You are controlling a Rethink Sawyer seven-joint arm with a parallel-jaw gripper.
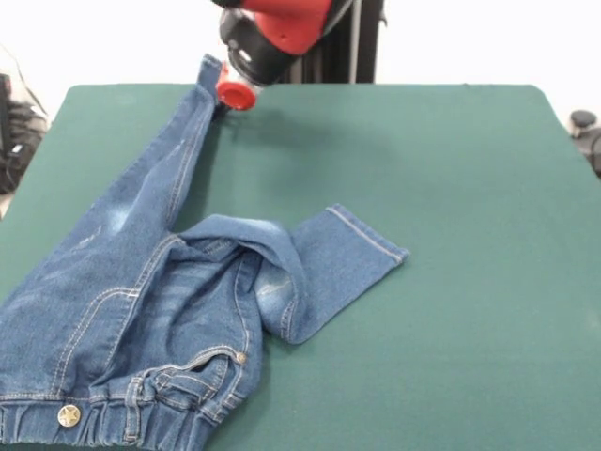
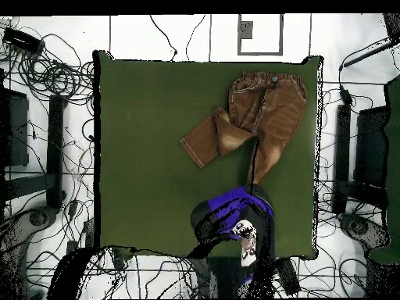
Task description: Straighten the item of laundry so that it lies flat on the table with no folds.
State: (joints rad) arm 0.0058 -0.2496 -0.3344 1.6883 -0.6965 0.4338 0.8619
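The jeans (image 1: pixel 141 319) are seen on the green counter (image 1: pixel 451 188), in the front view's left half, with the gathered waistband (image 1: pixel 122 413) at the near edge and partly cut by the frame bottom. A metal button (image 1: pixel 68 414) is visible on the waistband, tan stitching along the pockets and seams.

One leg (image 1: pixel 164 160) is laid out long and mostly straight, running from the hips up toward the far edge of the counter. Its hem (image 1: pixel 208 68) is lifted slightly at the arm's end.

The other leg (image 1: pixel 329 268) is folded across at the crotch, pointing toward the counter's middle. A thick fold is formed where it doubles over the hip area. Its hem lies flat on the cover. So the garment is not flat.

The red and black arm (image 1: pixel 272 28) is seen at the top of the front view, over the far edge of the counter. The pincer (image 1: pixel 223 94) sits right at the hem of the long leg, beside a red round part. The cloth is pinched.

In the overhead view the jeans (image 2: pixel 262 109) lie in the upper right part of the counter (image 2: pixel 148 156), waistband at the top edge, long leg running down to the arm (image 2: pixel 234 215).
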